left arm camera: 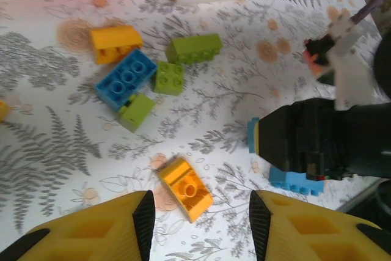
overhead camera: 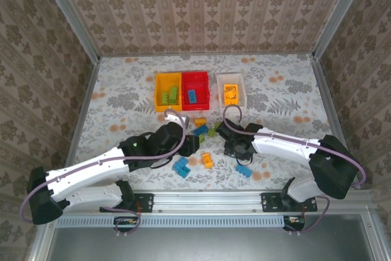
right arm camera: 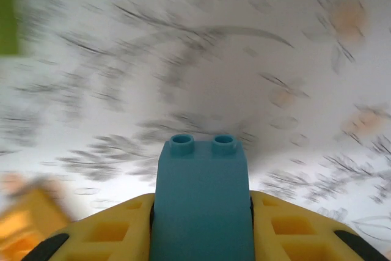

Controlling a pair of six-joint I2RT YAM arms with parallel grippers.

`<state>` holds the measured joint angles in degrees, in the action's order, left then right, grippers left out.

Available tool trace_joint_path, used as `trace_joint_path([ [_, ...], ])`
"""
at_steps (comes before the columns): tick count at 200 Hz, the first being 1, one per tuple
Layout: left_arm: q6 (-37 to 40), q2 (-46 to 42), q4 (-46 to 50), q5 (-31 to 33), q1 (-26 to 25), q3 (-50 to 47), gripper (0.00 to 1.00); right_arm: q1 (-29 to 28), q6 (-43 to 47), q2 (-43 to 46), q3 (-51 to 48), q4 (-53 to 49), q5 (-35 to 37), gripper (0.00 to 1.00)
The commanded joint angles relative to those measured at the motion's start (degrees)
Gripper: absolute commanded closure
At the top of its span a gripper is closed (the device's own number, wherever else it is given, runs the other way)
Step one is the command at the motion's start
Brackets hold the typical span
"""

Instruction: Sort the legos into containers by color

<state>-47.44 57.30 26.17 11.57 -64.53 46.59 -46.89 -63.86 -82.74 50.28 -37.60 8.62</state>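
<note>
The left arm (overhead camera: pixel 91 172) and right arm (overhead camera: pixel 287 145) reach inward from their bases, the left tool (overhead camera: pixel 190 145) pointing down with its jaws apart and empty, the right tool (overhead camera: pixel 235 150) near it, clamping a blue lego (right arm camera: pixel 201 181).

The floral table (overhead camera: pixel 122 96) carries a yellow bin (overhead camera: pixel 158 93), red bin (overhead camera: pixel 195 75) and white bin (overhead camera: pixel 219 90) in a row; loose orange, blue and green legos (overhead camera: pixel 181 166) lie nearer.

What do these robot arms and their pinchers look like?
The left arm and right arm are white, with black joints and mauve cables alongside. The left end effector and right end effector have chunky yellow fingers with recessed squares and black inner pads.
</note>
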Motion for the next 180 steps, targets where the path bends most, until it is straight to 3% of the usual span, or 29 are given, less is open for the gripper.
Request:
trace_joint_path([
  [1,-2.2,-4.9,4.6,9.3,-0.4,2.6,0.52,-0.5,13.1,-3.4,12.3,2.2,3.5,0.69],
  [31,-0.5,-7.1,6.8,14.0,0.8,5.8,0.52,0.8,22.5,-16.1,29.5,1.0,4.0,0.68],
  [106,3.2,-4.3,7.0,10.6,7.0,10.7,0.52,10.0,28.5,-48.4,71.8,-9.7,1.1,0.65],
  [145,2.2,-3.8,7.9,9.5,7.8,9.4,0.51,11.3,29.4,-55.9,80.8,-12.9,-0.1,0.53],
  [180,0.9,-2.6,10.4,7.7,9.0,8.5,0.51,11.1,30.6,-53.9,81.2,-11.7,-1.3,0.41],
])
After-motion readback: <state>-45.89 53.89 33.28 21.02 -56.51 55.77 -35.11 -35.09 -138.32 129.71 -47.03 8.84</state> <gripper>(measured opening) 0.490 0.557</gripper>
